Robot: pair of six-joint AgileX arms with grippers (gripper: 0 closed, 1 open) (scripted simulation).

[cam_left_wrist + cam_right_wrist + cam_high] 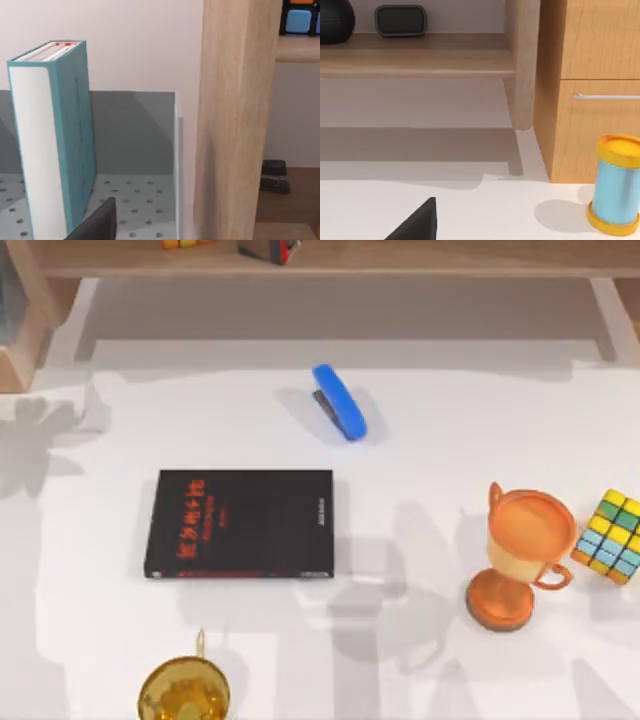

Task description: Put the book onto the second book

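While the second book lies flat on the white table left of centre in the top view, red lettering up, a blue stapler sits farther back and slightly right of it, well apart. An orange trophy cup stands to the right, a colour cube just beside it at the right edge. A gold cup sits at the near edge, left of centre. A wooden shelf runs along the far side.

Left wrist view: the book stands upright on a grey dotted tray, white page edge facing the camera, next to a wooden post. A dark piece of the left gripper shows low down; can't tell if the pincer is released or clenched.

Right wrist view: a blue can with yellow ends stands on the table by a wooden cabinet. A dark piece of the right gripper shows; pincer state can't be told.
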